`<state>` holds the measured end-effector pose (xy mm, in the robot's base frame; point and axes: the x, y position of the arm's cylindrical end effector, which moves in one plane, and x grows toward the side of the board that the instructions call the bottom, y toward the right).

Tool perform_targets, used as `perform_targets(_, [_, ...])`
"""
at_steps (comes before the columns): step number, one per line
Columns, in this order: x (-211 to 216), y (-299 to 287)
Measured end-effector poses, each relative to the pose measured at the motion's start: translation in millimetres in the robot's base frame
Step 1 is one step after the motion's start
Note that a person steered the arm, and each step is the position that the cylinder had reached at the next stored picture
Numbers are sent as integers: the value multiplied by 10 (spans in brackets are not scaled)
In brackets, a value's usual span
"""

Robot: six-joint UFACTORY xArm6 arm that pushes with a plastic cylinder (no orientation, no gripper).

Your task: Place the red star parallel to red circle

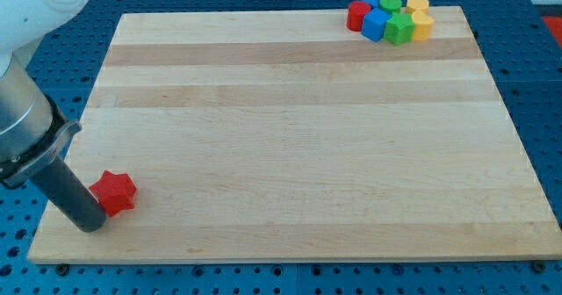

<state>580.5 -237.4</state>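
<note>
The red star [116,192] lies near the board's bottom left corner. My tip [91,226] rests on the board just left of and below the star, touching or almost touching it. The red circle [358,15] sits at the left end of a cluster of blocks at the view's top right, far from the star.
The cluster at the top right also holds a blue block [376,25], another blue block [369,0], a green circle [391,3], a green star [399,28], and two yellow blocks [421,25] [417,4]. The wooden board [299,137] lies on a blue perforated table.
</note>
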Motion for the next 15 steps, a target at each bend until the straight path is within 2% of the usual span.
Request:
perform_targets(2, [-369, 35])
perform_targets(5, [-373, 746])
perform_targets(6, [-525, 840])
perform_targets(10, [-1848, 914])
perform_targets(15, [-2939, 415])
